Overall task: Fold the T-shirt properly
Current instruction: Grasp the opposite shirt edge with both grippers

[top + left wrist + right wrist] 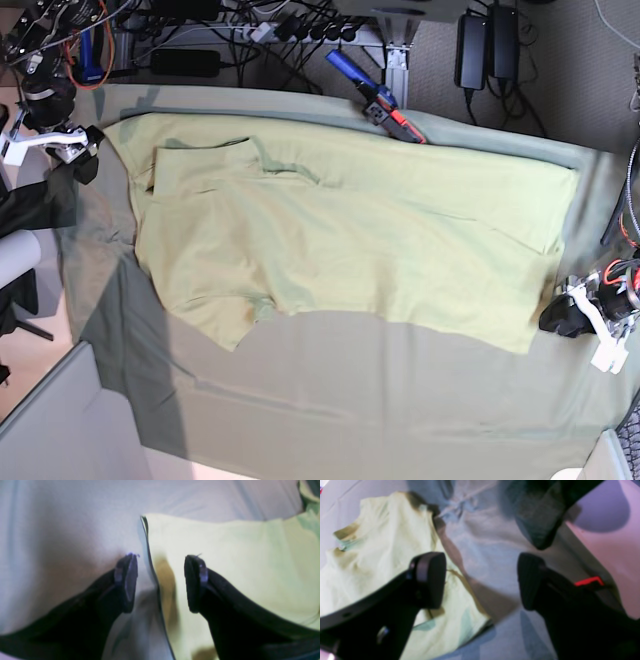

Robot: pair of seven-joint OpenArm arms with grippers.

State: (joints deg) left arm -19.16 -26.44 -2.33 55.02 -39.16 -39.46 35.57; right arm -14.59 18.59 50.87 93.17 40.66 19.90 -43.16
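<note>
The lime T-shirt (380, 240) lies spread across the grey-green table cloth (350, 400), collar (285, 165) to the left and hem to the right; its upper left sleeve is folded in over the body. My left gripper (562, 318) is open and low at the shirt's lower right corner. In the left wrist view the left gripper (161, 582) straddles the edge of the T-shirt (237, 555), one finger over the shirt and one over the cloth. My right gripper (85, 160) is open beside the upper left sleeve. In the right wrist view the right gripper (480, 580) hangs over the cloth beside the T-shirt (370, 555).
A blue and red clamp (385, 105) sits at the table's back edge, touching the shirt's far edge. Cables and power bricks (480, 45) lie on the floor behind. A dark block (540, 517) and a red tab (588, 581) show near the right gripper.
</note>
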